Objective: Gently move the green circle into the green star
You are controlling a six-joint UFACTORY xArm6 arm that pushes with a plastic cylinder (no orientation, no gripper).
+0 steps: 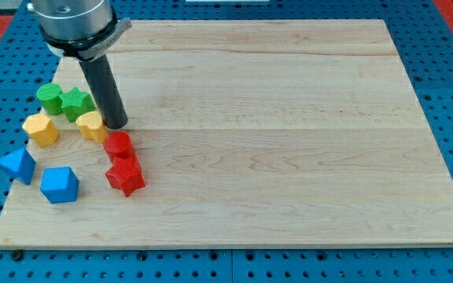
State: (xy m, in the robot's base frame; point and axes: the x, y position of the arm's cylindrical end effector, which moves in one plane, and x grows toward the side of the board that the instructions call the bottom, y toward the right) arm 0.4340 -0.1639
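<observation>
The green circle (50, 97) sits at the view's left on the wooden board (274, 141). The green star (77, 103) lies just to its right, touching or nearly touching it. My tip (117, 124) rests on the board to the right of the green star, right beside a yellow block (92, 124) and just above a red circle (119, 145). The rod rises from the tip toward the view's top left.
A yellow heart-like block (41, 128) lies below the green star. A red star (124, 176) sits under the red circle. A blue triangle (17, 165) and a blue block (59, 185) lie at the lower left near the board's edge.
</observation>
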